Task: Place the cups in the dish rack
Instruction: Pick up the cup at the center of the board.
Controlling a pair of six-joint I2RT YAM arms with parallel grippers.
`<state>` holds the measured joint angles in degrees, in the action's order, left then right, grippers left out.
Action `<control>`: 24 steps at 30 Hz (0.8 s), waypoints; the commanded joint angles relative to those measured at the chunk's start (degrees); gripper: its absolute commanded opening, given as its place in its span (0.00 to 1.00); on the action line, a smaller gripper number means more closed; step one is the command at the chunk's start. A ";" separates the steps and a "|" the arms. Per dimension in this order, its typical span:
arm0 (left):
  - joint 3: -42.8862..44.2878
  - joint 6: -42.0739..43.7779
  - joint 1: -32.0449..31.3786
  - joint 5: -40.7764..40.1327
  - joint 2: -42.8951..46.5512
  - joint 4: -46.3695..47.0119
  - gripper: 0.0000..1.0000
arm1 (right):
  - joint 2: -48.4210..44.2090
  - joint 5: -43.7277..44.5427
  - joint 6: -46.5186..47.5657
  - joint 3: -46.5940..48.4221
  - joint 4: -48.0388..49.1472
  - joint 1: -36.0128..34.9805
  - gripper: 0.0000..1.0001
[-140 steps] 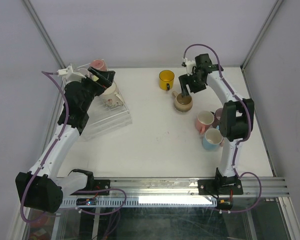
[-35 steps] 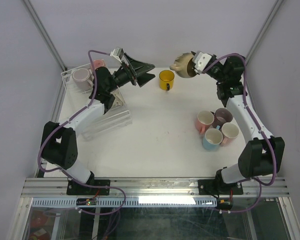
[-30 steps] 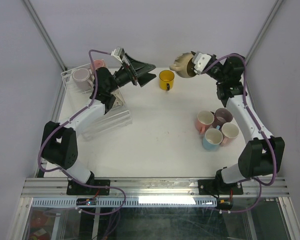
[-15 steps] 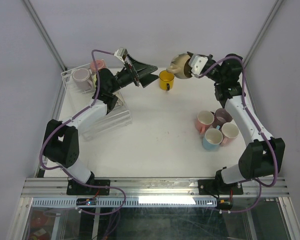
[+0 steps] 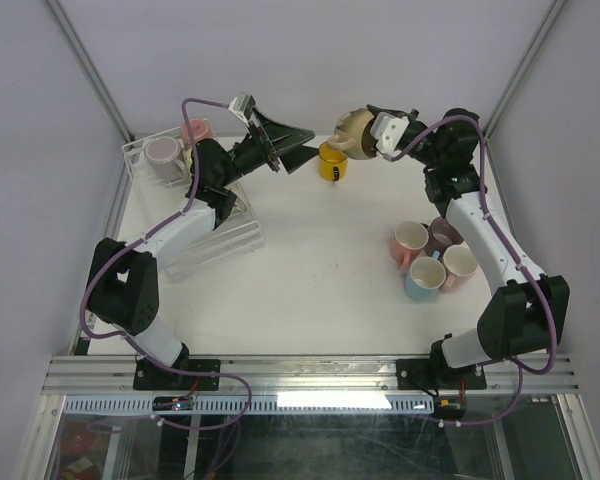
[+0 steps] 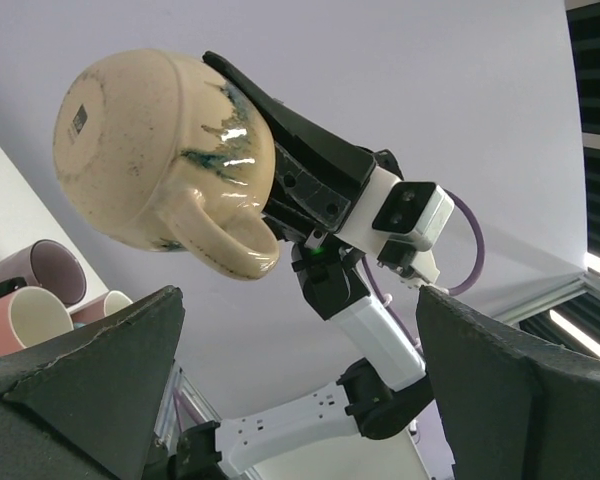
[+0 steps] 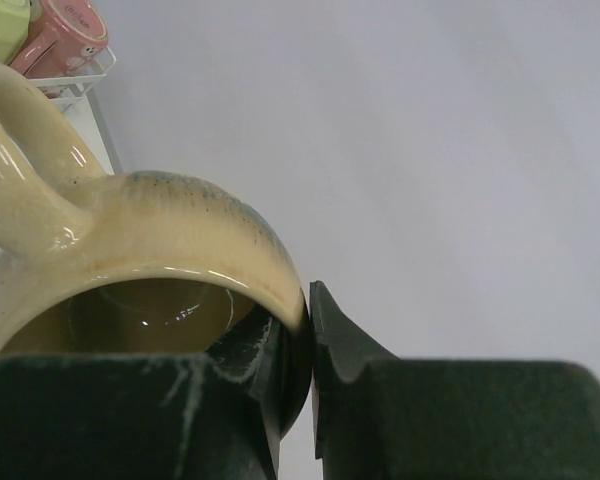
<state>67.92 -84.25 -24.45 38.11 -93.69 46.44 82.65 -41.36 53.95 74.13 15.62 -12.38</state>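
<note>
Four mugs [image 5: 423,278]: near right, clustered on the table.
Rack [image 5: 242,238]: left; lilac mug [image 5: 163,155] and pink mug [image 5: 194,130] at its far end.
Yellow mug [image 5: 332,160]: far centre, on the table.
My left claw [image 5: 302,146]: spread wide, empty, facing the beige mug [image 5: 351,128].
My right claw [image 5: 371,132]: pinching that mug's rim, mug aloft.

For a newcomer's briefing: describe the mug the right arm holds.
Look to the far edge of the table, near the yellow cup. The right gripper pinches the rim of a beige mug. It alone hangs in the air, streaked with dark drips.
</note>
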 commanded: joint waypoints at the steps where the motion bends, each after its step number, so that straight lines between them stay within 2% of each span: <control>1: 1.01 -1.77 -0.53 1.81 0.18 5.96 0.98 | -4.69 0.71 1.56 2.23 7.67 -0.67 0.00; 24: 4.63 0.66 -0.43 5.35 -0.09 1.80 0.97 | -5.34 0.32 8.94 2.11 7.45 -3.27 0.00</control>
<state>69.19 -84.40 -24.45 42.02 -93.76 47.51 82.61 -40.99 59.55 74.13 15.62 -15.09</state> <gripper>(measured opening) 0.974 0.129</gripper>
